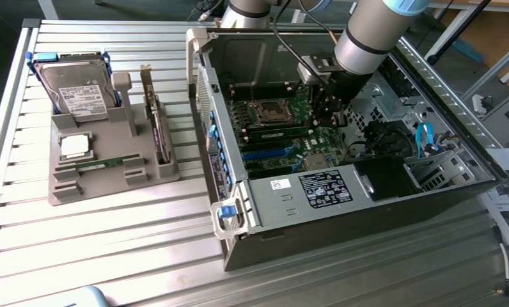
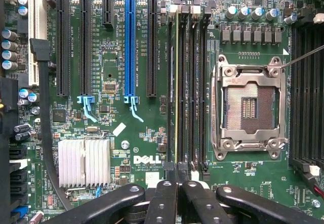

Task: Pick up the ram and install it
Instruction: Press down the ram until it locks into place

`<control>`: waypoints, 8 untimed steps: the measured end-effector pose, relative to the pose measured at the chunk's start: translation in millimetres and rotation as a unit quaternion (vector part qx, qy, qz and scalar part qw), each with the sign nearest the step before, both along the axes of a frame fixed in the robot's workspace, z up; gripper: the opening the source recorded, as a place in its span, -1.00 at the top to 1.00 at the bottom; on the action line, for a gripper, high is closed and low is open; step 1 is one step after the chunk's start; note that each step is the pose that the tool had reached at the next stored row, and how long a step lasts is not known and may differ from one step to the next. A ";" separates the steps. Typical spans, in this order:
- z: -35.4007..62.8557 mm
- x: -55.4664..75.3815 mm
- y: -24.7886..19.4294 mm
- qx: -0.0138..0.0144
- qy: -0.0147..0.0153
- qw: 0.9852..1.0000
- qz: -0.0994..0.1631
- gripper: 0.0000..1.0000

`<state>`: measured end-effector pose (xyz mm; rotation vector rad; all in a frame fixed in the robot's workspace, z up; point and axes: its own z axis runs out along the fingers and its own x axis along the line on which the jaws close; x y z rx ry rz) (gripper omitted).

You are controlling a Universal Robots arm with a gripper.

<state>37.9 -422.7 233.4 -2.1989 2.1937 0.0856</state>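
My gripper hangs inside the open computer case, over the motherboard's memory slots beside the CPU socket. Its fingers are pressed together and shut, with nothing visible between them. A thin green ram sits in one of those slots. In the wrist view it is an edge-on strip running straight out from the fingertips. I cannot tell whether the tips touch it. Another thin green stick lies in the grey holder tray on the exterior view's left.
The tray also holds a silver hard drive, an upright dark expansion card and a CPU chip. The case walls ring the motherboard. A silver heatsink, blue and black card slots and a blue cable lie nearby.
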 end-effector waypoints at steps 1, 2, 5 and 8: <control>-0.2 0.0 0.0 0.000 0.000 1.000 0.000 0.79; -0.2 0.0 0.0 0.000 0.000 1.000 0.000 0.79; -0.5 0.0 0.0 0.000 0.000 1.000 0.000 0.79; -1.2 0.0 0.0 0.000 0.000 1.000 0.000 0.79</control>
